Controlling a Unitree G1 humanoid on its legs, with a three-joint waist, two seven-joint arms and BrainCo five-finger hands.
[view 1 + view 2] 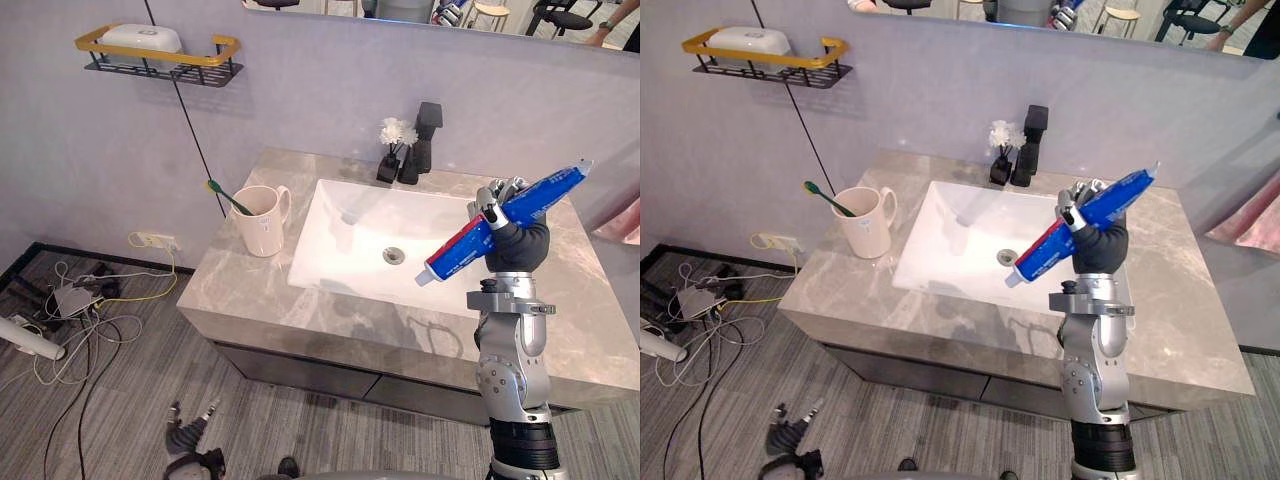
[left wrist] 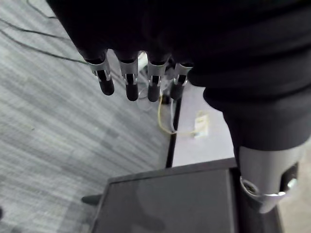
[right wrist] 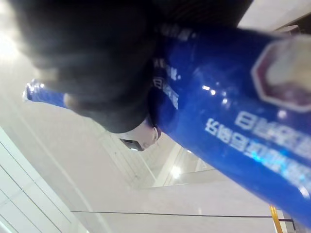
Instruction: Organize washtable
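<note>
Right hand [image 1: 520,245] is clamped round the blue toothpaste tube [image 1: 547,191], holding it slanted above the counter [image 1: 590,300] beside the sink [image 1: 335,255], probably for carrying to the cup [image 1: 260,225] with the toothbrush [image 1: 228,196]. Left hand [image 2: 141,80] hangs low, fingers straight.

The sink [image 1: 350,250] is white, set in a grey marbled counter [image 1: 250,300]. Over the sink's right edge, the toothpaste tube [image 1: 545,190] is blue with a red stripe and a white cap. Left of the sink, a cream cup [image 1: 262,225] has a green toothbrush [image 1: 225,193] in it. Behind the sink, the faucet [image 1: 428,125] is black.
</note>
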